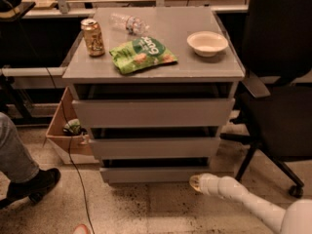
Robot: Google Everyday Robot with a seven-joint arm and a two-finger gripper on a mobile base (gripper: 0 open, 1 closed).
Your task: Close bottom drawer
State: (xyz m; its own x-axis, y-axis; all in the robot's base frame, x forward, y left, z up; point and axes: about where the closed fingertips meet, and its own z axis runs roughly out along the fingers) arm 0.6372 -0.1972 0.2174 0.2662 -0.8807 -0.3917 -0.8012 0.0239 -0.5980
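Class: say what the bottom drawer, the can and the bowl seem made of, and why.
The bottom drawer: matte grey, probably painted metal or laminate; flat, glare-free front. The can: likely aluminium; gold sheen. The bowl: pale, dull, perhaps paper or plastic. The pincer hangs low beside the drawer front's right end.

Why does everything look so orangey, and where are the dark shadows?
Camera view: warm light tints everything; dark shadow fills the gaps above each drawer front, including the bottom drawer; the hand, low at that drawer's right corner, glows yellowish.
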